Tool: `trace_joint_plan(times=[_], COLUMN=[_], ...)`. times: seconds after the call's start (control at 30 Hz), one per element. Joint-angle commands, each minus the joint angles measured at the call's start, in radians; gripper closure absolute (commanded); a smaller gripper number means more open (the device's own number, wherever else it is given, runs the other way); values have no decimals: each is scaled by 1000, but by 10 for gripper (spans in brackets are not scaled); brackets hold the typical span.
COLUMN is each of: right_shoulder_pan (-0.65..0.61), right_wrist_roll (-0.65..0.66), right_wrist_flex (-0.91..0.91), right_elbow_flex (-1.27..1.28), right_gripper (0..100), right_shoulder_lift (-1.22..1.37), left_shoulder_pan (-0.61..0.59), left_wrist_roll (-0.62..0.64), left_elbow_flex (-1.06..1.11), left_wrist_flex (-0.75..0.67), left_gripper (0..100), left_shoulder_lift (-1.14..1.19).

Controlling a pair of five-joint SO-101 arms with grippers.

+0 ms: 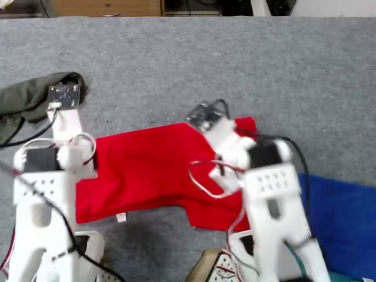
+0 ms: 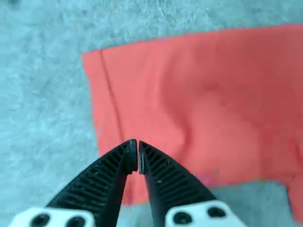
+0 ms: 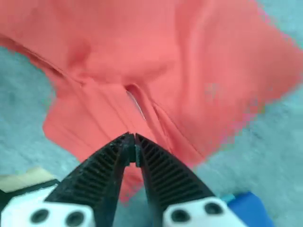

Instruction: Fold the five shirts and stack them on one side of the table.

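red shirt: spread mostly flat on the grey table cover; its long axis runs side to side across the table, between the two arms.
high view, arms: left arm stands at the shirt's left end, right arm leans over its right end; each is nearest its own end.
high view, cloth: upper right corner lies flat beyond the right arm, and a small white tag shows at the near edge.
high view, other cloth: olive-green garment is crumpled at the far left, apart from the red one; blue garment lies at the near right, close beside the right arm's base.
left wrist view, tool: left gripper has its jaws pressed tip to tip with nothing between them.
left wrist view, relation: the tips hover above the shirt's end, just inside a stitched hem line; bare grey cover lies beyond that edge.
left wrist view, cloth: smooth, with one soft ripple.
right wrist view, tool: right gripper is likewise closed and empty.
right wrist view, relation: the tips hang over a creased, doubled patch of red cloth, with a pale slit just ahead.
right wrist view, cloth: rumpled here, with several folds fanning out.
judgement: both jaws would need to part before taking an edge, and the right end wants flattening first.
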Motion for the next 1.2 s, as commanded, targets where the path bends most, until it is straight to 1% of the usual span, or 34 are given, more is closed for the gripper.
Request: trace_joint_plan(times=[0.0,0.1,0.27,0.43,0.63,0.7,0.8,0.9,1.17], right_shoulder_pan=[-50,-54,-54,-53,-56,-58,-79,-114,-286], right_wrist_roll=[-78,-114,-118,-110,-107,-84,-57,-43,-37], right_wrist_flex=[-86,-101,-112,-117,-95,-69,-34,-40,-43], right_elbow_flex=[-76,-134,-166,-168,-165,-166,-153,-107,16], right_gripper=[995,995,995,995,995,995,995,995,995], right_shoulder_lift=[162,275,418,498,509,509,509,509,507], left_shoulder_pan=[15,12,14,14,14,11,8,8,8], left_wrist_roll=[40,40,38,38,38,38,38,38,38], left_elbow_flex=[49,55,63,63,60,60,60,60,57], left_wrist_flex=[-186,-256,-316,-324,-324,-324,-324,-324,-324], left_gripper=[981,981,981,981,981,981,981,981,981], left_shoulder_lift=[122,223,314,346,348,348,348,348,348])
